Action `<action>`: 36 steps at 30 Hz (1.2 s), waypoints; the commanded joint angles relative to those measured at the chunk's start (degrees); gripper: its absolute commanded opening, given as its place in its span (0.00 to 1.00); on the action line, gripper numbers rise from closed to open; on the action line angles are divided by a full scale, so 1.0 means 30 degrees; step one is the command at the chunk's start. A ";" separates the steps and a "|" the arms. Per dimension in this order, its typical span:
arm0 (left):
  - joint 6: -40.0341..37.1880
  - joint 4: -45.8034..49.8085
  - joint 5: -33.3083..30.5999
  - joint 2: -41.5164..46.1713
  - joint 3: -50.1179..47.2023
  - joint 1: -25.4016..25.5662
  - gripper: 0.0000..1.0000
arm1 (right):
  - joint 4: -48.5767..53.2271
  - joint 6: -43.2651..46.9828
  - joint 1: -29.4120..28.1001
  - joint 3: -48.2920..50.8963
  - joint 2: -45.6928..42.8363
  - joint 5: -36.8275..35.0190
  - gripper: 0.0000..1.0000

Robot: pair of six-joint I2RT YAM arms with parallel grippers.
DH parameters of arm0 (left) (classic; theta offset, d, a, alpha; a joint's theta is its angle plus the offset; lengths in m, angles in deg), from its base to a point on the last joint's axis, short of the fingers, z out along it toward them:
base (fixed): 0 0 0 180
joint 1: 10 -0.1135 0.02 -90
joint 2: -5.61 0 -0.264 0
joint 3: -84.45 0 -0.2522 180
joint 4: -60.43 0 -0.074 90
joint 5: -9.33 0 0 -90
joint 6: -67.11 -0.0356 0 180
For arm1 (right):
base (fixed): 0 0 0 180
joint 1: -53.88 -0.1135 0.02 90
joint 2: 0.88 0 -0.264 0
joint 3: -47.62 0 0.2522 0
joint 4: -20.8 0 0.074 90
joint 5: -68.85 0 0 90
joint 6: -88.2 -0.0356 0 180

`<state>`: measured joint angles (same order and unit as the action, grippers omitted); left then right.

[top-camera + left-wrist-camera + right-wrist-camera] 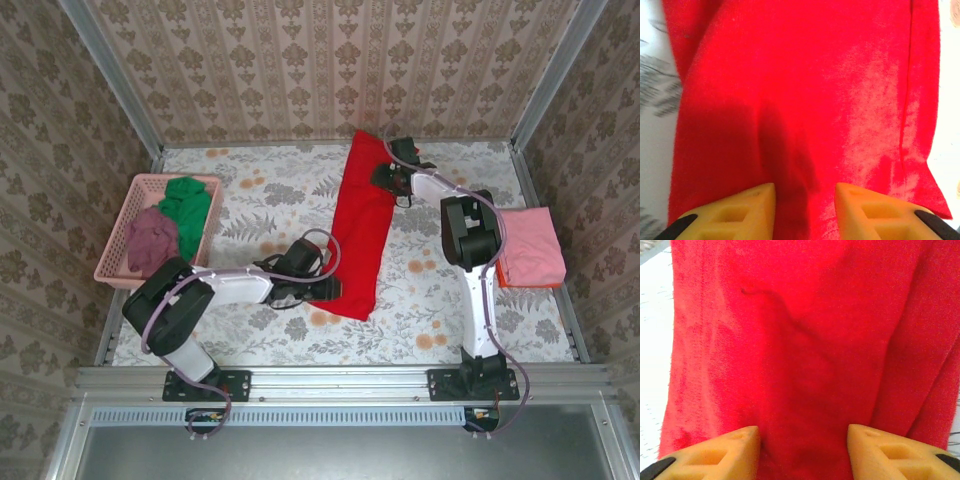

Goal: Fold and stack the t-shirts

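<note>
Just plain red tee [362, 230], folded lengthwise.

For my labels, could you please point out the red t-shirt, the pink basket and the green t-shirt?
red t-shirt [360, 230]: top external view, its middle.
pink basket [117, 228]: top external view, left wall.
green t-shirt [188, 205]: top external view, its middle.

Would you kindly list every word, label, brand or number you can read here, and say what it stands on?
None: no words, labels, brands or numbers can be read on the red t-shirt, the pink t-shirt, the basket or the flowered table.
</note>
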<state>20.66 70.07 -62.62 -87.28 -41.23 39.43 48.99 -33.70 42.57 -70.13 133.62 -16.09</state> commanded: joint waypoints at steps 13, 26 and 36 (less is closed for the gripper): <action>0.0405 0.1333 -0.2295 0.3895 -0.1362 0.0722 0.64 | 0.1383 0.1645 -0.1943 -0.0744 -0.0791 0.0576 0.71; -0.3132 0.2600 -0.1178 0.7528 -0.1716 -0.6322 1.00 | -0.3406 0.9623 -0.3178 1.2564 -1.2885 0.1107 0.94; -0.5144 0.4425 -0.0036 0.8614 -0.1017 -0.9753 1.00 | -0.1217 1.8665 -0.8137 1.8738 -1.9679 0.3214 0.88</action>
<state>9.03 79.86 -64.72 -63.21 -46.02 11.12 41.80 10.47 21.50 -17.03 77.99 -9.54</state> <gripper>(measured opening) 0.997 0.892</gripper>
